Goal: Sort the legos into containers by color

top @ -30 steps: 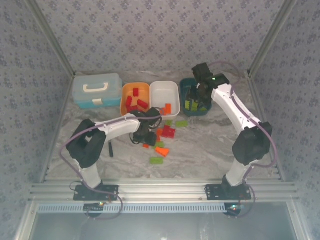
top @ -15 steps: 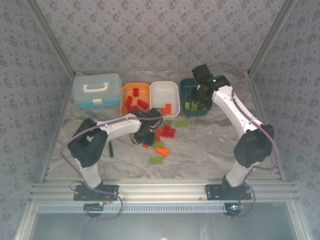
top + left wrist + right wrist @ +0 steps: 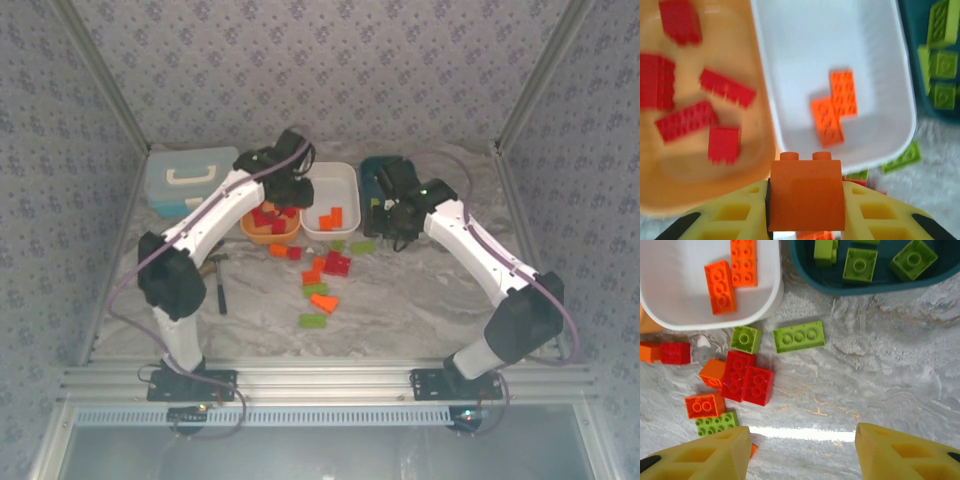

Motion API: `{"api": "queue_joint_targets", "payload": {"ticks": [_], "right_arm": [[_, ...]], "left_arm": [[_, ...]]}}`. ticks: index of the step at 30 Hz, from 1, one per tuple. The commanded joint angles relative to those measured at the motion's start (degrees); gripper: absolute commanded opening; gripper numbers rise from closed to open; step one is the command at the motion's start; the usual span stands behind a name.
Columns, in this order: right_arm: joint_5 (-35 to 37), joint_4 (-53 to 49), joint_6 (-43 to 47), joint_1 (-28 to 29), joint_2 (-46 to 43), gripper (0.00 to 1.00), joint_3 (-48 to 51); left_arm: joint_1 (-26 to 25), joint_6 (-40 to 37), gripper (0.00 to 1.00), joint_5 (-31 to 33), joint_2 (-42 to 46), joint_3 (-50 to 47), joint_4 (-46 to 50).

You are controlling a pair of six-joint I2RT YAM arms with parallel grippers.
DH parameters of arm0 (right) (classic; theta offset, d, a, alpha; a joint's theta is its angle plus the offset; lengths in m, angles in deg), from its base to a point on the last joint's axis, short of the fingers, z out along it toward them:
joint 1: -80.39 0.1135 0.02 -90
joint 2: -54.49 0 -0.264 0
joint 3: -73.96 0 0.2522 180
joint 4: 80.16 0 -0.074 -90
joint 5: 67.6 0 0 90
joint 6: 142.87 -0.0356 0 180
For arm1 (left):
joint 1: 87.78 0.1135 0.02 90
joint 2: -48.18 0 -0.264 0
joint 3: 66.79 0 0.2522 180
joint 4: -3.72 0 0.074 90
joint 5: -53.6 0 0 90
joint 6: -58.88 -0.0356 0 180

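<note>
Hovering over the bench, white tray ahead-right and orange tray ahead-left, the left gripper, clamping an orange brick, should clear the white rim before releasing; the right gripper gapes wide.

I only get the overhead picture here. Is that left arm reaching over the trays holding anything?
Observer: Yes. Its wrist camera shows the left gripper shut on an orange brick with two studs on top.
Operator: And the other arm's claw?
Observer: The right gripper is open and empty, above loose bricks on the table.
Operator: How many pieces lie in the white tray?
Observer: It holds two orange bricks, lying flat and touching each other.
</note>
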Motion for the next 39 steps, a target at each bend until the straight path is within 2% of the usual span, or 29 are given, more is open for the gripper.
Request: {"api": "queue_joint_targets", "payload": {"ticks": [1, 8, 18, 20, 23, 30, 34, 39], "right_arm": [[-1.2, 0.3, 0.2, 0.6, -1.5, 0.59, 1.5], [-0.5, -0.8, -0.5, 0.3, -4.2, 0.59, 3.0], [-4.3, -2.3, 2.4, -0.3, -6.5, 0.59, 5.1], [-4.3, -2.6, 3.4, 0.5, -6.8, 0.59, 5.5], [-3.8, -3.6, 5.8, 2.6, -6.1, 0.60, 5.8], [-1.4, -4.9, 9.1, 10.4, -4.1, 0.61, 7.7], [-2.3, -2.6, 12.3, 15.4, -2.5, 0.62, 8.8], [-2.7, 0.4, 15.7, 20.7, 4.0, 0.61, 8.4]], "left_arm": [[0.8, -1.3, 0.30, -1.6, -10.4, 9.6, 4.0], [1.0, 1.7, 0.31, -2.9, -26.4, 28.7, 7.5], [1.3, 5.1, 0.37, -0.7, -34.4, 30.8, 9.2], [1.2, 5.1, 0.40, -1.2, -35.0, 30.9, 9.4], [1.2, 5.6, 0.50, -1.6, -35.3, 30.8, 9.5], [1.0, 6.2, 0.64, -1.9, -33.0, 31.3, 8.7], [1.1, 8.4, 0.68, -2.9, -30.9, 33.3, 8.3], [1.6, 11.8, 0.71, -4.3, -25.7, 33.9, 6.6]]}}
